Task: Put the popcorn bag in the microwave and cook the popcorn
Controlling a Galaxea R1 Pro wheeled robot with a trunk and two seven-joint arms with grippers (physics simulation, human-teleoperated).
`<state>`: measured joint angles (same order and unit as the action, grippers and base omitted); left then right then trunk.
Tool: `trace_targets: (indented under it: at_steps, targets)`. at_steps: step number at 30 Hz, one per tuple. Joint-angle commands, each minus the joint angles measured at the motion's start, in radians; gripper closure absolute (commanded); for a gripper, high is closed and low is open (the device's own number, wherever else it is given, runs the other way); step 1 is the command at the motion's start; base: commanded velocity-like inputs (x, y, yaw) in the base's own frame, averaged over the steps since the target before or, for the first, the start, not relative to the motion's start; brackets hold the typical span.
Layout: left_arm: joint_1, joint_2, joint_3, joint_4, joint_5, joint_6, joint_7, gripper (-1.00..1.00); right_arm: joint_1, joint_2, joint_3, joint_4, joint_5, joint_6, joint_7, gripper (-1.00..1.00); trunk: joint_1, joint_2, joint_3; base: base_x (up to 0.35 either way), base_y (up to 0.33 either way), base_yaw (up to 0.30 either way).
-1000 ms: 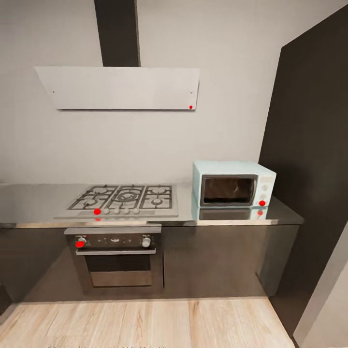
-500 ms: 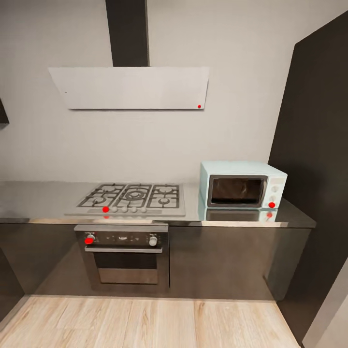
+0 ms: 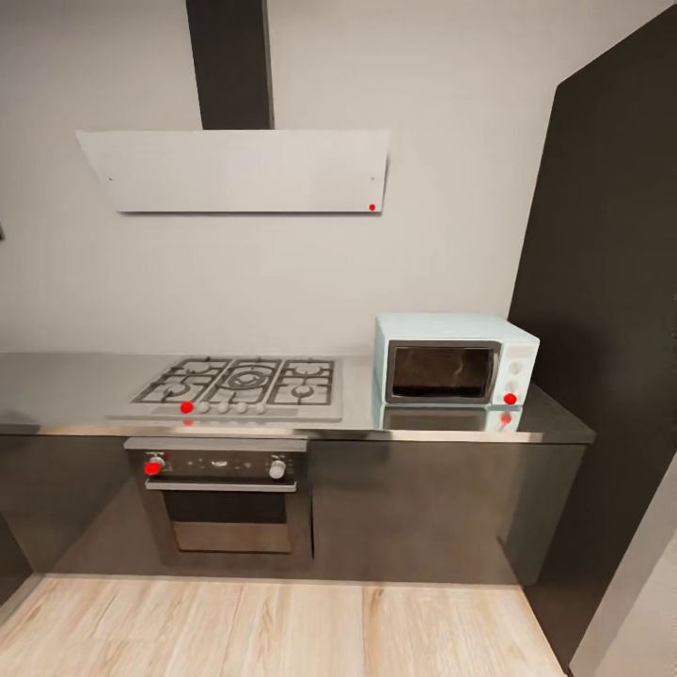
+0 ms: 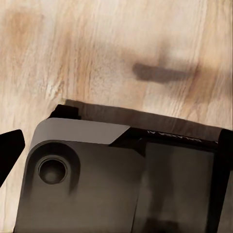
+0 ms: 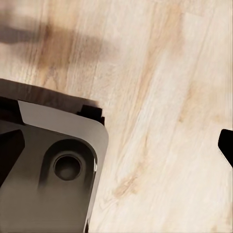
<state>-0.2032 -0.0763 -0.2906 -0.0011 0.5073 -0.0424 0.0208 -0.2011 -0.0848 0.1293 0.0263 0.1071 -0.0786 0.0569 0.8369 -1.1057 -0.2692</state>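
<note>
We're on the approach, folks, with nothing in hand yet. The head view looks square at the run of dark cabinets (image 3: pixel 423 498), and the mint-blue microwave (image 3: pixel 456 359) sits at the right end of the steel desk (image 3: pixel 66 390), door shut, dark glass facing out, its knob panel on the right side with a red marker low on it. The popcorn bag? Not to be found on the stretch of desk on show, so the first job is a search.

My read: this is the travel-and-look step, before any pick. The next move calls for turning or rolling on until the sack turns up, then bringing an arm up from its low carry to reach it.

Down at the wrists, both cameras look at the pale plank floor (image 4: pixel 116 53). In the left wrist view a dark finger tip (image 4: pixel 9 148) pokes in at the edge, beside the grey base housing (image 4: pixel 97 179); in the right wrist view another dark tip (image 5: pixel 227 144) shows at the far edge, well apart from the housing (image 5: pixel 53 165). Nothing lies between the fingers that I can see, but whether either pair is spread or closed I cannot tell.

Around the microwave: the gas hob (image 3: pixel 240 385) lies just beside it on the desk, the oven (image 3: pixel 224 498) below, the white hood (image 3: pixel 235 169) above. A tall dark cabinet (image 3: pixel 602 329) crowds the microwave's right flank, which I'd judge leaves little room for an arm there.
</note>
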Motion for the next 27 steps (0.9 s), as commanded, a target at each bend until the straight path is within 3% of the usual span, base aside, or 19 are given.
trace_targets:
  at_steps: [1, 14, 27]
  targets:
    - [-0.001, 0.0, -0.008, 0.001, 0.008, -0.003, 0.002, -1.0, -0.001, -0.001, 0.001, 0.003, 0.009, -0.006, 0.001, -1.0, 0.0, -0.001, -0.001, 0.042, -0.289, 0.0]
    - [-0.001, -0.002, -0.008, 0.001, 0.008, -0.002, 0.015, -1.0, -0.001, -0.001, 0.001, 0.003, 0.008, -0.006, 0.001, -1.0, 0.0, -0.001, -0.001, 0.106, -0.301, 0.0]
    - [-0.001, -0.002, -0.008, 0.001, 0.007, -0.002, 0.015, -1.0, -0.002, -0.001, 0.001, 0.003, 0.007, -0.006, 0.001, -1.0, 0.0, -0.001, -0.001, 0.209, -0.288, 0.0]
